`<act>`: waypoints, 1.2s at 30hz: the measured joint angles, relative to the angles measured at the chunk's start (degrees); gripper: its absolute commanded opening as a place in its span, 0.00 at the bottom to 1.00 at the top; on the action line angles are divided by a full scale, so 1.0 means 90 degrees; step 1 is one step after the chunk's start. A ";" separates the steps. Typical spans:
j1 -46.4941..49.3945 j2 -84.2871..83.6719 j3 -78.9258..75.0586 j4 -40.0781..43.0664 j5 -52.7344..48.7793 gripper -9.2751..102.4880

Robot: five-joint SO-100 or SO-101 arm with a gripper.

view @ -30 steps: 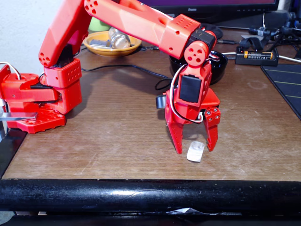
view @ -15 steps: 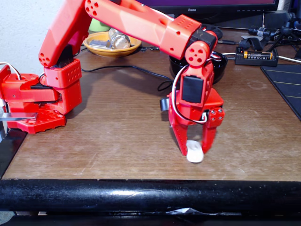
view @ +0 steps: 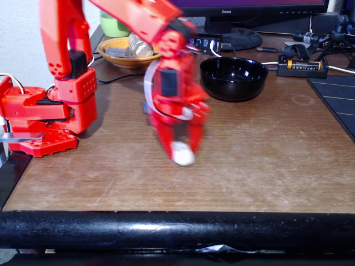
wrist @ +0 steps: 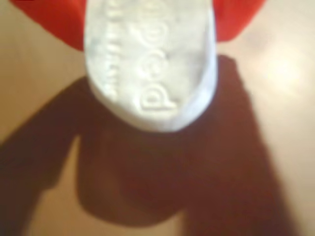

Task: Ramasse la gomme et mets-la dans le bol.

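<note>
Here we see the red two-finger gripper (view: pixel 182 151) clamped on the small white rounded eraser block (view: pixel 182 154), which sits pinched between its fingers, lifted off the brown wooden tabletop (view: pixel 277 149). The red plastic arm (view: pixel 138 16) and gripper are blurred in the fixed view, so we cannot make out the fingertips sharply. In the wrist view the eraser (wrist: pixel 150 59) hangs close to the lens, with embossed lettering on its face, red fingers (wrist: pixel 54 19) at either side of its top, and a dark shadow on the wood below it.

The glossy black round bowl (view: pixel 233 77) stands on the table behind and to the right of the gripper in the fixed view, well apart from the eraser. A yellow shallow dish (view: pixel 128 52) holding small items sits at the back left, and a black battery holder with a cell (view: pixel 302 66) lies at the back right. The arm's red base (view: pixel 47 111) is at the left edge of the table.
</note>
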 measured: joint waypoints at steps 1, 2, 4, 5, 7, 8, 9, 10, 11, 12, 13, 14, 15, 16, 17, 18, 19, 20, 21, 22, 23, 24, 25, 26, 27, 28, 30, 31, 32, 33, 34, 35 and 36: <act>-0.0254 0.0586 0.0488 0.0039 -0.0020 0.03; -0.0498 0.1143 0.0850 0.0088 0.0039 0.03; -0.0928 0.2275 0.1123 0.0293 0.0234 0.03; -0.1113 0.2676 0.1113 0.0381 0.0352 0.03; -0.1494 0.3057 0.0977 0.0576 0.0576 0.03; -0.1670 0.3066 0.0879 0.0645 0.0693 0.03; -0.1826 0.3037 0.0742 0.0693 0.0811 0.03; -0.1953 0.2959 0.0615 0.0713 0.0918 0.03; -0.2090 0.2852 0.0469 0.0742 0.1016 0.03; -0.2227 0.2705 0.0273 0.0781 0.1113 0.03; -0.2354 0.2520 0.0039 0.0850 0.1201 0.03; -0.2490 0.2305 -0.0205 0.0937 0.1289 0.03; -0.2627 0.2080 -0.0459 0.1035 0.1367 0.03; -0.2754 0.1855 -0.0713 0.1152 0.1436 0.03; -0.2900 0.1660 -0.0957 0.1260 0.1494 0.03; -0.3037 0.1523 -0.1162 0.1357 0.1553 0.03; -0.3164 0.1387 -0.1348 0.1465 0.1592 0.03; -0.3301 0.1279 -0.1523 0.1562 0.1650 0.03; -0.3428 0.1191 -0.1670 0.1660 0.1699 0.03; -0.3564 0.1123 -0.1816 0.1758 0.1748 0.03; -0.3682 0.1064 -0.1924 0.1826 0.1777 0.03; -0.3799 0.0996 -0.2041 0.1895 0.1826 0.03; -0.3906 0.0908 -0.2178 0.1953 0.1885 0.03; -0.3994 0.0801 -0.2354 0.2021 0.1953 0.03; -0.4072 0.0654 -0.2559 0.2080 0.2031 0.03; -0.4131 0.0488 -0.2803 0.2129 0.2109 0.03; -0.4219 0.0039 -0.3418 0.2266 0.2266 0.03; -0.4258 -0.0215 -0.3740 0.2373 0.2305 0.03; -0.4287 -0.0518 -0.4121 0.2480 0.2363 0.03; -0.4326 -0.0820 -0.4502 0.2607 0.2422 0.03; -0.4355 -0.1094 -0.4873 0.2744 0.2461 0.03; -0.4395 -0.1328 -0.5234 0.2871 0.2500 0.03; -0.4434 -0.1514 -0.5547 0.2998 0.2539 0.03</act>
